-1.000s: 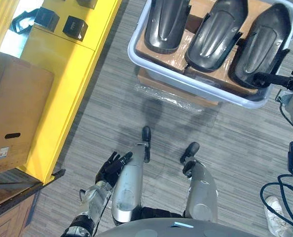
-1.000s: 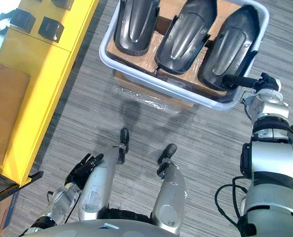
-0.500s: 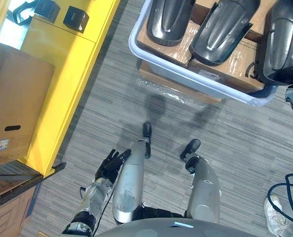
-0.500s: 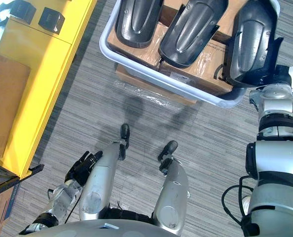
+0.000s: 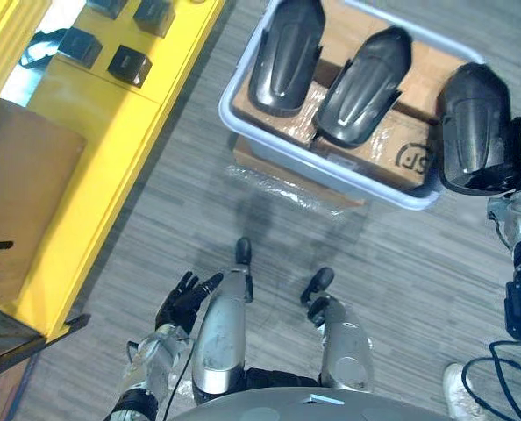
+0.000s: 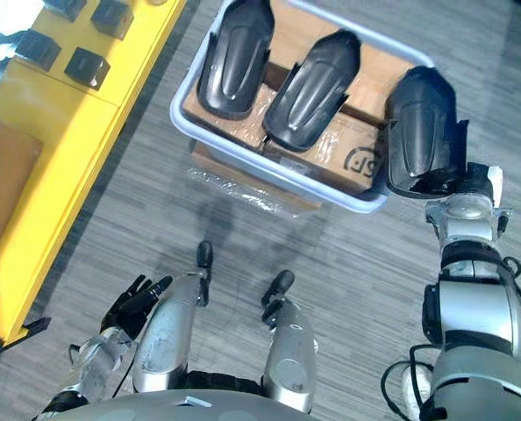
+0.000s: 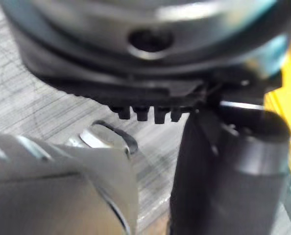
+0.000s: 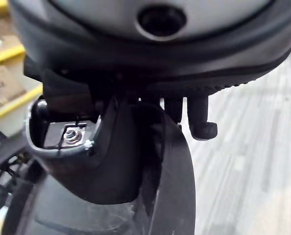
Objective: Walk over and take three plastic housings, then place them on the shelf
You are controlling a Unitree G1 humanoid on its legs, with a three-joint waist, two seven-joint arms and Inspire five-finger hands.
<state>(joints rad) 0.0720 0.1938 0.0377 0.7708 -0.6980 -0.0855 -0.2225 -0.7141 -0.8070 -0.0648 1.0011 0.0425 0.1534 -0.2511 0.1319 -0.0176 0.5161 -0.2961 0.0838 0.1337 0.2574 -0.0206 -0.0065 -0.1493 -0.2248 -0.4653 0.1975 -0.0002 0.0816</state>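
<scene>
Two dark plastic housings (image 5: 285,54) (image 5: 361,86) lie side by side on cardboard in a pale blue tray (image 5: 331,171) on the floor ahead. A third housing (image 5: 475,127) hangs over the tray's right end, raised off the cardboard. My right hand (image 6: 460,186) sits under its near end. In the right wrist view its fingers (image 8: 199,117) curl over the housing's edge (image 8: 111,166). My left hand (image 5: 183,300) hangs low at the lower left with straight, spread fingers and holds nothing.
A yellow shelf (image 5: 94,158) runs along the left, with small black boxes (image 5: 129,63) on it and a cardboard box (image 5: 19,202) beside it. The tray rests on a wrapped cardboard box (image 5: 287,175). A white shoe (image 5: 460,390) shows at the lower right. Grey floor lies between.
My right hand has curled onto the right-hand housing and lifted it from its slot toward the tray's right end. The whole picture has shifted. The left hand stays open.
</scene>
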